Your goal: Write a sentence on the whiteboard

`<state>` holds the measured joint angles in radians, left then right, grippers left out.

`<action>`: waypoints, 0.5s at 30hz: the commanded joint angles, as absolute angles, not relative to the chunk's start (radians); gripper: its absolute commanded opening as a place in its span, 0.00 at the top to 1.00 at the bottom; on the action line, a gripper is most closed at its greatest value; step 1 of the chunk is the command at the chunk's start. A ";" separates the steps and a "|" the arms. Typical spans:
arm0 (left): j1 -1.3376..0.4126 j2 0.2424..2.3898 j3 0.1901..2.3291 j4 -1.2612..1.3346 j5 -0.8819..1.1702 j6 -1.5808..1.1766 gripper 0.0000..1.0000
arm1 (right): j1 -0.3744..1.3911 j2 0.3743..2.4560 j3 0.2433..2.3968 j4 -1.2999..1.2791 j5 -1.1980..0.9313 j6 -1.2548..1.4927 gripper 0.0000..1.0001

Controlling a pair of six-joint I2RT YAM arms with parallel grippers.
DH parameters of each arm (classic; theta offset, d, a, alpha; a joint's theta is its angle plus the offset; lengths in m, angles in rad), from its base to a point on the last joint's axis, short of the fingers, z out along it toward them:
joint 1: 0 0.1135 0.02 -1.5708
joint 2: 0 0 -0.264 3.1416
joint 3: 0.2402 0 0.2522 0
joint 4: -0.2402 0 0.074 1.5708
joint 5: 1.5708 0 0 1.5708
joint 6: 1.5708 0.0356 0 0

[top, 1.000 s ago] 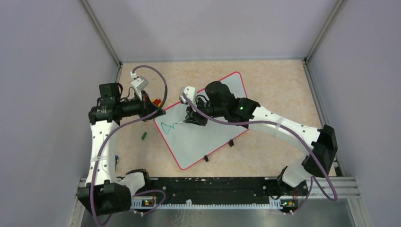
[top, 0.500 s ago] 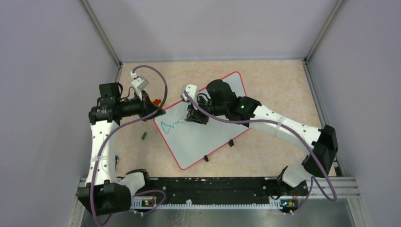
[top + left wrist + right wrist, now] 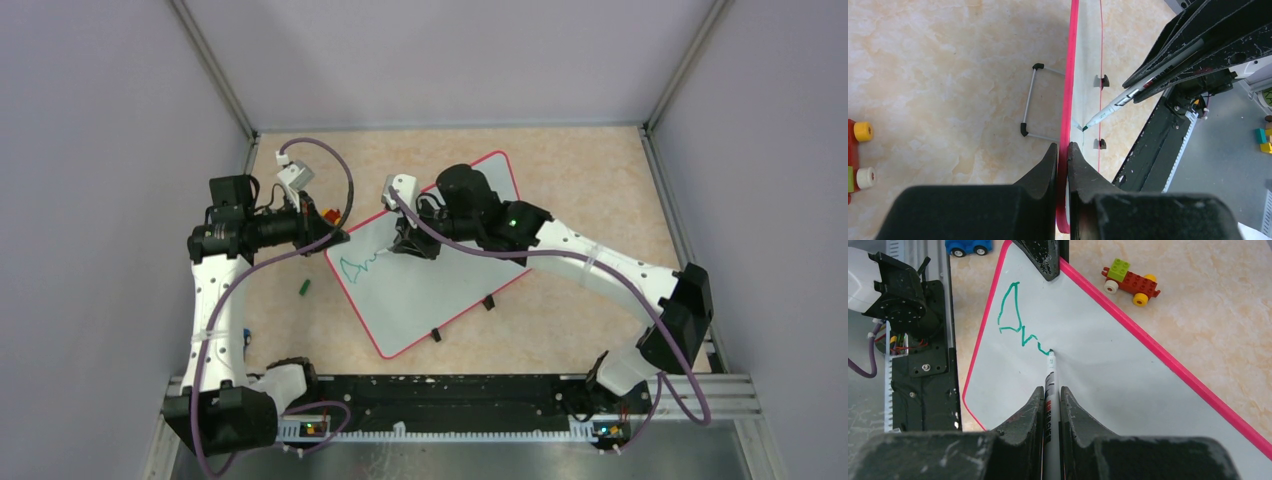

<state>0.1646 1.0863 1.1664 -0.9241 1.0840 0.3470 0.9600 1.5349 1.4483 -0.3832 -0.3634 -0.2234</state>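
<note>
Whiteboard: the whiteboard (image 3: 430, 295) lies mid-table (image 3: 590, 180), with its long axis from 8 to 2 o'clock in the top view.
Look: white face, thin red rim.
Sentence: the green lettering (image 3: 352, 267) sits at the board's 8 o'clock end — a peak and a zigzag, no readable word.
Left claw: the left claw (image 3: 1062, 147) is pinched tight on the red rim.
Right claw: the right claw (image 3: 1050, 390) is clamped on the marker (image 3: 1050, 370), tip at 8 to 9 o'clock and touching the line's end.
Left wrist only: the board edge-on — and a wire stand (image 3: 1030, 107) beside it.
Both wrists: a red brick car (image 3: 1130, 282).
</note>
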 commanded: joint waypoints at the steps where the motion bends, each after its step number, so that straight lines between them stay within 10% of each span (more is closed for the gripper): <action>1: 0.163 1.069 1.153 -0.925 1.030 0.348 1.00 | 0.968 1.562 1.499 -0.332 -0.331 -0.224 1.00; 15: 0.163 1.068 1.155 -0.923 1.028 0.347 1.00 | 1.001 1.568 1.467 -0.326 -0.333 -0.225 1.00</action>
